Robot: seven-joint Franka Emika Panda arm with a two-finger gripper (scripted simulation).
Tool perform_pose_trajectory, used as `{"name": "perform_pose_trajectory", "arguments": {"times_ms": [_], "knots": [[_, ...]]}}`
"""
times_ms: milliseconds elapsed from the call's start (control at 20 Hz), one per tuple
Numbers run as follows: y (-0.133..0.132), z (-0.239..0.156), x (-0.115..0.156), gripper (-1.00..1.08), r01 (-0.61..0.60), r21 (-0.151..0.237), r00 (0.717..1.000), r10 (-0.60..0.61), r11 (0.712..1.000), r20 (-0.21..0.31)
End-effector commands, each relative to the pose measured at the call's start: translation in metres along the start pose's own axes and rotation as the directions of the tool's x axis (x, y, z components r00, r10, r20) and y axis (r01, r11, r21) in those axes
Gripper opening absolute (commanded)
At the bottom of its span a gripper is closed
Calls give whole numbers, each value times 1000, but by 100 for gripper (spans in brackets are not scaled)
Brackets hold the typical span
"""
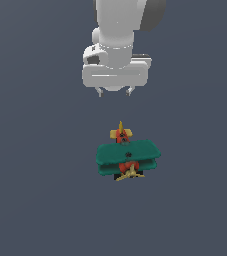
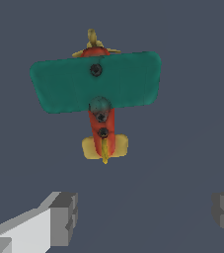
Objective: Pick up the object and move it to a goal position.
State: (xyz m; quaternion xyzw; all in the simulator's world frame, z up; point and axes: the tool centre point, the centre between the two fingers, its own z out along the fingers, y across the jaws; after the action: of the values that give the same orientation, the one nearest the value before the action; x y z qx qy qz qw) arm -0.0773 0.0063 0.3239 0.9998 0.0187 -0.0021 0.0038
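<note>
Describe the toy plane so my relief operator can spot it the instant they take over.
Start at the white arm's hand, open and holding nothing, above the flat grey floor. Just beyond its fingertips the toy biplane sits alone on the floor. It is the only coloured thing there: teal-green double wings, red-orange body, yellow propeller and tail.

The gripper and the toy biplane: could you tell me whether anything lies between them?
Nothing does. In both views only bare grey surface separates the open gripper from the toy biplane.
</note>
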Motion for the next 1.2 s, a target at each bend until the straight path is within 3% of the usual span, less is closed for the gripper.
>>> {"name": "perform_pose_trajectory", "arguments": {"times_ms": [0, 1150], "knots": [[0, 0, 0, 28, 0, 0, 1000, 0, 1000, 0], [-23, -15, 8, 28, 42, -11, 999, -43, 999, -31]]}}
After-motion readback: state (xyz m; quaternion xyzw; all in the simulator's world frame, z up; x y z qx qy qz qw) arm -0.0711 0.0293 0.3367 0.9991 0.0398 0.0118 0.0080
